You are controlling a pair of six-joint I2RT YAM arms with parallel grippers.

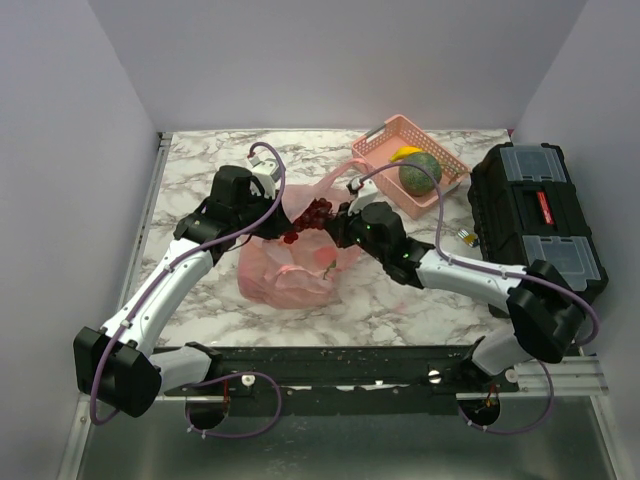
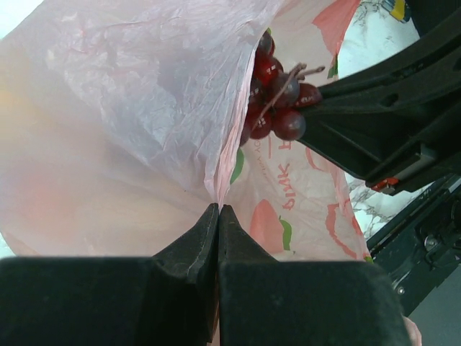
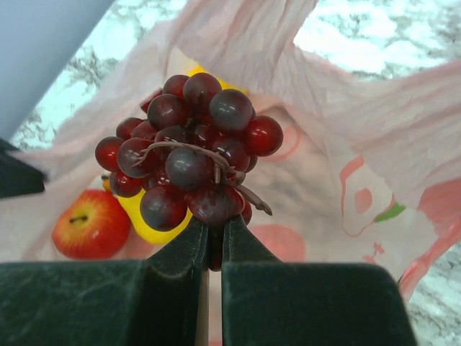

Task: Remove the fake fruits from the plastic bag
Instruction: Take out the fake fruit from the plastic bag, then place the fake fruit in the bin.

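The left gripper (image 2: 218,215) is seen clamped on a fold of the plastic bag (image 2: 122,108). The grape bunch (image 2: 277,101) is noted at the bag's edge.

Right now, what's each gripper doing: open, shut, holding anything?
Left gripper: shut, pinching the edge of the plastic bag.
Right gripper: shut on the grape bunch.

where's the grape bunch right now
In the top view the grape bunch is mid-frame, gripped by the right gripper at the open mouth of the plastic bag, with the left gripper pinching the bag's edge beside it.
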